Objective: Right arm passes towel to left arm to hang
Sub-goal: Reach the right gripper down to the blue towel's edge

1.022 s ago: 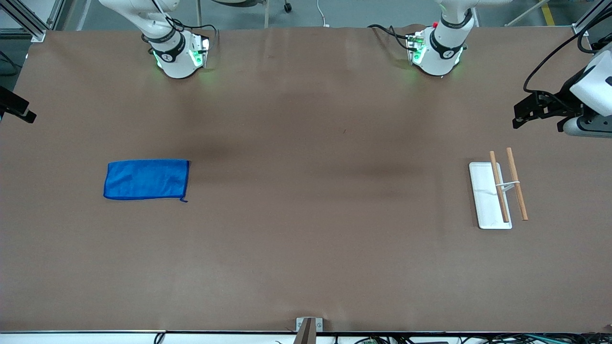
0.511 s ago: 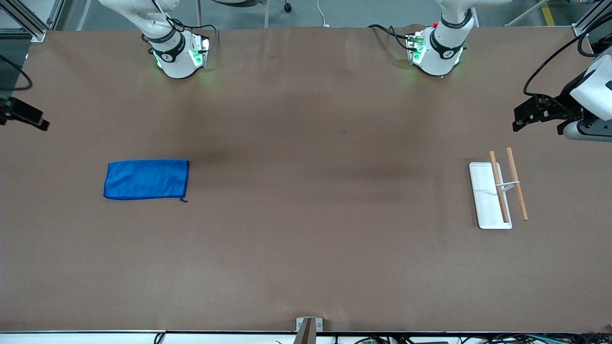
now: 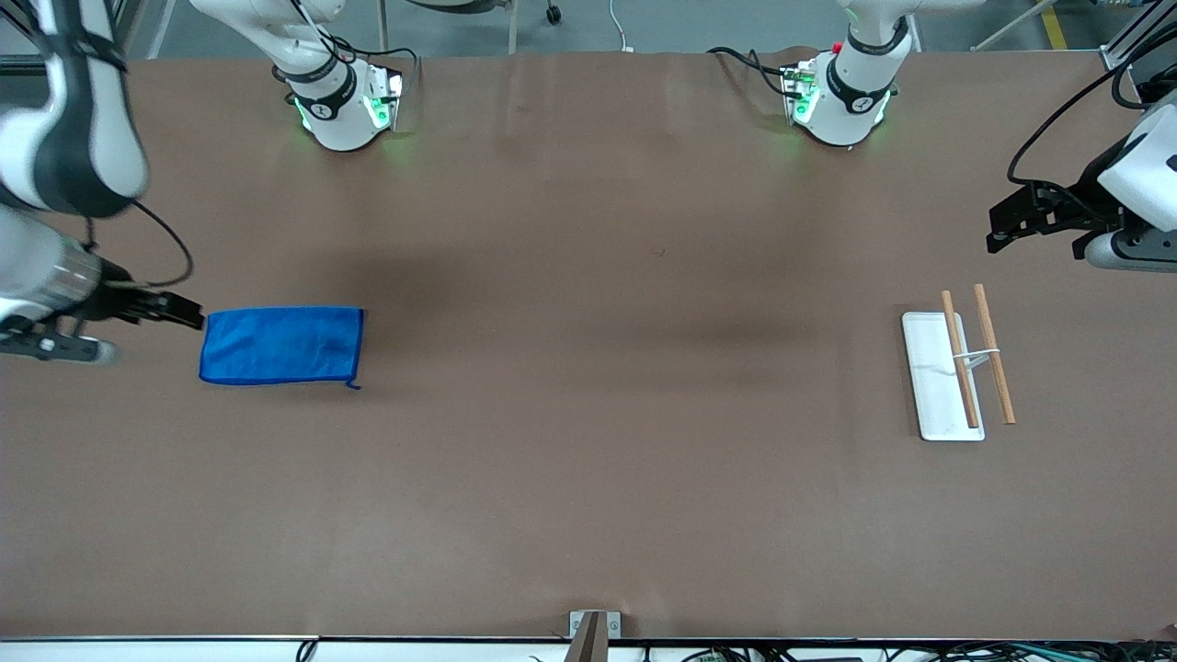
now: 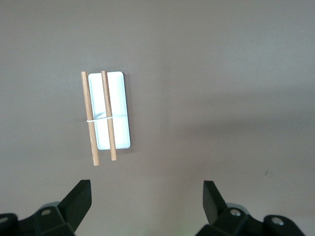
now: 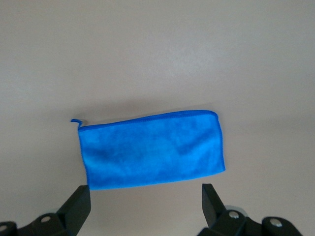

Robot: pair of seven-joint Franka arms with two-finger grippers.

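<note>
Blue towel (image 3: 281, 345) lies flat near the table's (image 3: 588, 478) right-arm end; right gripper (image 3: 179, 313), jaws apart, hovers at its short edge and should pinch one hem. Rack (image 3: 956, 368) stands clear. Left wrist view: left gripper (image 4: 146, 204) waits, jaws apart, above the rack. Right wrist view: nothing blocks the towel.

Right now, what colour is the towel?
Bright blue; the towel shows best in the right wrist view.

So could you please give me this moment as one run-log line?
towel: flat on table, untouched | right gripper: open, beside towel edge | left gripper: open, waiting near rack | handover: not begun
</note>
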